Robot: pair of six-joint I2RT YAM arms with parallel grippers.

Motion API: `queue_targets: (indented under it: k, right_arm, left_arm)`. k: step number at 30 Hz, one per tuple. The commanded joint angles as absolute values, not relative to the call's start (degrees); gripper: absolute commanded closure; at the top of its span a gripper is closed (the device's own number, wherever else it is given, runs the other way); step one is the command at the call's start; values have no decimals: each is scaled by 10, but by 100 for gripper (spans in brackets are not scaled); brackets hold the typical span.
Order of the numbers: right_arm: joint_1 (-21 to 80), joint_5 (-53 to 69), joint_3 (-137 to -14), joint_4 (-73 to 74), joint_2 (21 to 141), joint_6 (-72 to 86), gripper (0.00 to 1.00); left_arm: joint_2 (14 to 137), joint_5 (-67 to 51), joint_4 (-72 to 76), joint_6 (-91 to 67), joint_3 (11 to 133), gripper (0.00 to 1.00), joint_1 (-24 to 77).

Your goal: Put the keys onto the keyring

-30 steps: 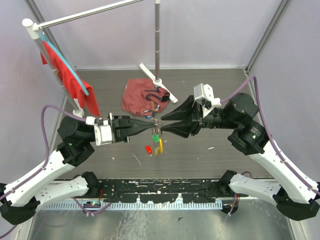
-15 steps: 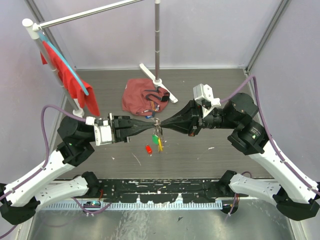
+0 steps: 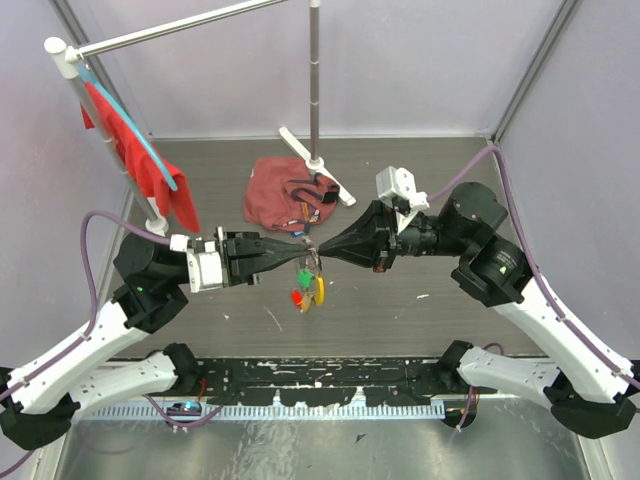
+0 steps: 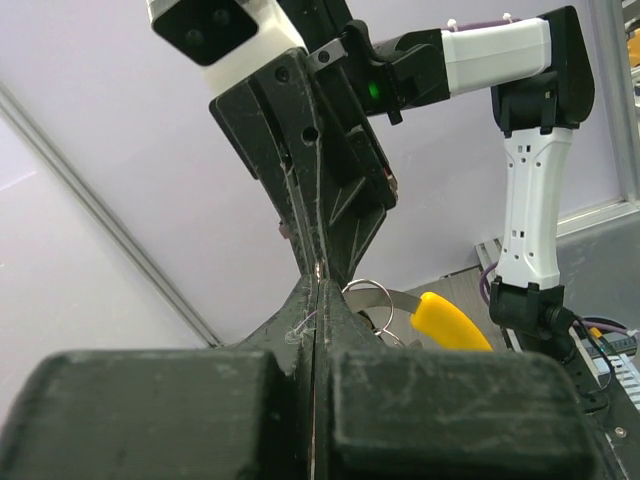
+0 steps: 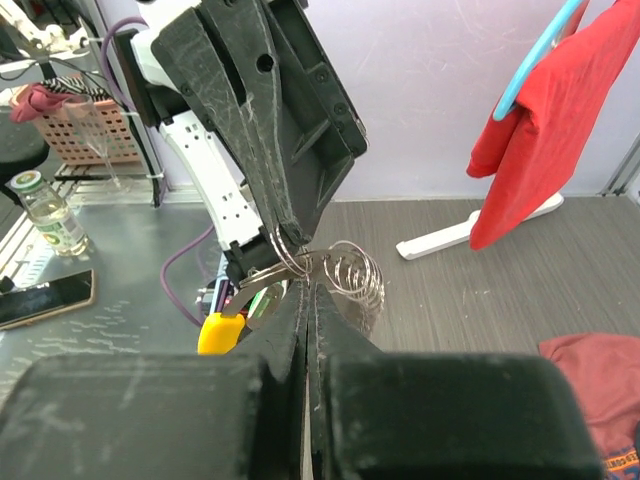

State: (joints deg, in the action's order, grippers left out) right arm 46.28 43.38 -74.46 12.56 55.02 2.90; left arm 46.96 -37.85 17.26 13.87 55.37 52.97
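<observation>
Keyring (image 3: 313, 251) held in mid-air between two closed grippers, over mid-table.
Left gripper (image 3: 302, 253) reaches in from the left, clenched on its wire. The right gripper (image 3: 321, 248) meets it tip to tip from the right, jaws also closed, but whether on wire or a key I cannot tell. Keys (image 3: 318, 289) in yellow and green dangle just below, and a red key (image 3: 297, 297) shows just left of them. To thread well, I judge one side should hold firm while the other eases a coil end open, gently, so the springy wire does not slip free.
</observation>
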Motion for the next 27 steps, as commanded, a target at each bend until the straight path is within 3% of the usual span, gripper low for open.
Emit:
queue_targets:
  k: [1,5,13,27]
  right_arm:
    - [464,426,-765,144,556,19,99]
    - [464,422,-767,147,559,17,98]
    - [464,417,-769,125,545,4,68]
    - [464,435,-757,76,545,-42,64]
  left_arm:
    - [463,-374,202,146,561,100,530]
    - [465,-374,202,146,561,100,530]
    - [466,-374,200,145,560,100,530]
    - [467,-366,208,137,559,100,531]
